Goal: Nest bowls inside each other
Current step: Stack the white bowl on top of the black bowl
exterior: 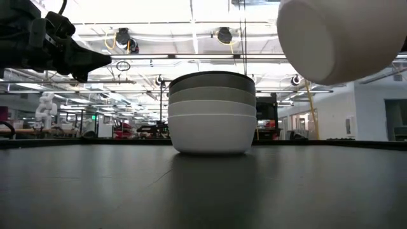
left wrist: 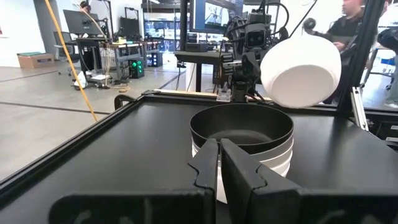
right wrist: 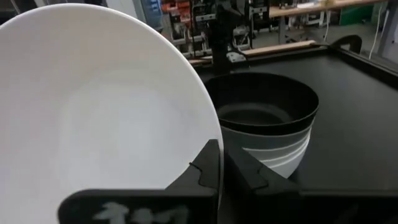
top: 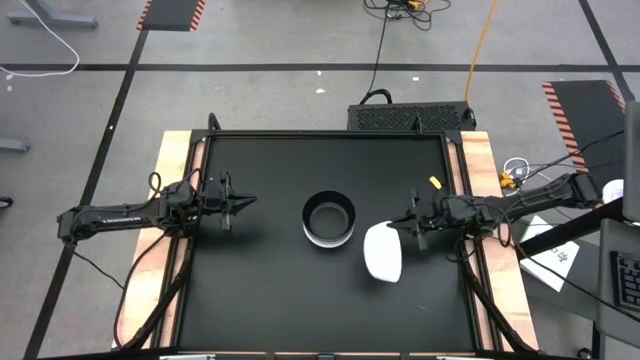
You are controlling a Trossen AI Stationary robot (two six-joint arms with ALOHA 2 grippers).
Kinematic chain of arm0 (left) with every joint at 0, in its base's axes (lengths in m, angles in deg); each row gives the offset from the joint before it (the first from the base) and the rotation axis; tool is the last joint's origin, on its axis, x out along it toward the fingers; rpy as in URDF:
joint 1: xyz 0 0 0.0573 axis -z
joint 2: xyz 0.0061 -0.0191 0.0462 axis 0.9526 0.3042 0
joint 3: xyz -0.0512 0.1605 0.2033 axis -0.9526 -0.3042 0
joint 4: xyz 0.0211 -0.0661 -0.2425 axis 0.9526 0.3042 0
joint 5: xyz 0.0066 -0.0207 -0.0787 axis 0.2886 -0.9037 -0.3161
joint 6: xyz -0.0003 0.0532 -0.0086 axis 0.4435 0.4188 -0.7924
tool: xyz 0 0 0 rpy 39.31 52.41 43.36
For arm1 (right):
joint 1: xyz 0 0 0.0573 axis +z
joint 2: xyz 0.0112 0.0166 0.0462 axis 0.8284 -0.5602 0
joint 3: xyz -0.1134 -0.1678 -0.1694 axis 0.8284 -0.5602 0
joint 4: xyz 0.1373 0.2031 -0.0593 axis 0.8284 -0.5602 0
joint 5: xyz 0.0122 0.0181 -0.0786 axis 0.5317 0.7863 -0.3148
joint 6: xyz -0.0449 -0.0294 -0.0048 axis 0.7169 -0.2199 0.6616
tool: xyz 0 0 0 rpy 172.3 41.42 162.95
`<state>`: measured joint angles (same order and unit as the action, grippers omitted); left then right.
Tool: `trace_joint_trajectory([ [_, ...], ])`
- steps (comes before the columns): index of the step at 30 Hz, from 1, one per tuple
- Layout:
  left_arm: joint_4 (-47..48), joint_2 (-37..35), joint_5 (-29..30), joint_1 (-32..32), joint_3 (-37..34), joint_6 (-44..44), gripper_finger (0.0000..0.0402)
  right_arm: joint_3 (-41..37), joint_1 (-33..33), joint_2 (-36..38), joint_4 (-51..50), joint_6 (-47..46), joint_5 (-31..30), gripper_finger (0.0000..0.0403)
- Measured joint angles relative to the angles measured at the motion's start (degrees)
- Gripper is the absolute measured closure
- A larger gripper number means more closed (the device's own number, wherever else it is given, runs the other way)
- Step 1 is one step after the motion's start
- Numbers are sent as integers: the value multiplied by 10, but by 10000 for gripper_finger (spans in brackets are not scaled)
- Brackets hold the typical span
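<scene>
A stack [top: 329,220] of nested bowls – black one on top, white at the base – sits at the middle of the worktop [top: 260,300]. The right gripper [top: 411,226], jaws clenched on the rim of a white bowl [top: 383,252], holds it tilted in the air between the stack and the right edge. The left gripper [top: 245,200] hovers toward the left edge – jaws closed, empty.

Robotics lab: workbenches [left wrist: 118,46], monitors [left wrist: 81,22].
</scene>
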<state>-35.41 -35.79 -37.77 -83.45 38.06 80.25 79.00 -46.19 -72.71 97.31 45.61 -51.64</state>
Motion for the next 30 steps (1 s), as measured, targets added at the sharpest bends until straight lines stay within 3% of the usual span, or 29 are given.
trace_joint_trajectory([
  [16, -5, 0, 0, 0, 0, -1, 380, -60, 0, 107, 2, 22, -19, 403],
  [30, -10, 0, 1, 0, 0, -1, 380, -91, 0, 130, 39, 33, -19, 403],
])
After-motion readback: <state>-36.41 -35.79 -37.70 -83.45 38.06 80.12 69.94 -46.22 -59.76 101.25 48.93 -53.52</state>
